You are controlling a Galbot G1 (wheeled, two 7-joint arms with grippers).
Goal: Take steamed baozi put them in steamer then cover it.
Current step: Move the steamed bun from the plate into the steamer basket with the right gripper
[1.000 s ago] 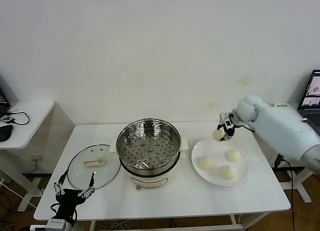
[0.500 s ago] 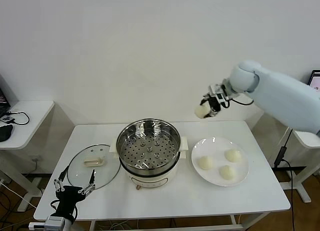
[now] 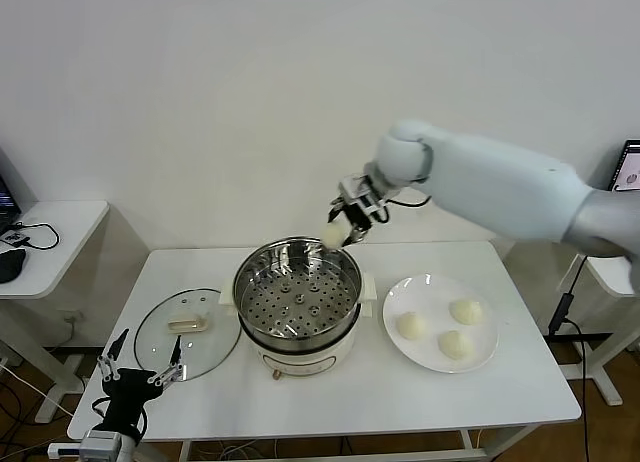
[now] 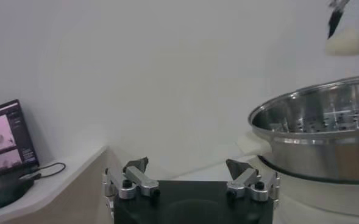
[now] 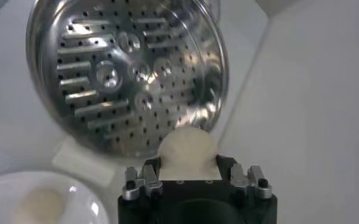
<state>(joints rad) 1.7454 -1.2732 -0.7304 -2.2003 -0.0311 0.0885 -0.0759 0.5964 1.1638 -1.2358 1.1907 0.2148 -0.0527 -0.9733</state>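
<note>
The left gripper is parked at the near left edge of the table, above the tabletop, with its fingers spread apart and nothing between them. Just beyond it, the cover lies flat on the table, handle up, beside the steamer on its left. The steamer stands at the table centre, uncovered, with its perforated tray bare. To its right, a white plate carries three steamed baozi: one toward the steamer, one nearest the front, one farther back. The right gripper is held in the air above the far rim of the steamer, fingers clamped on a fourth baozi. A laptop sits at the far right.
</note>
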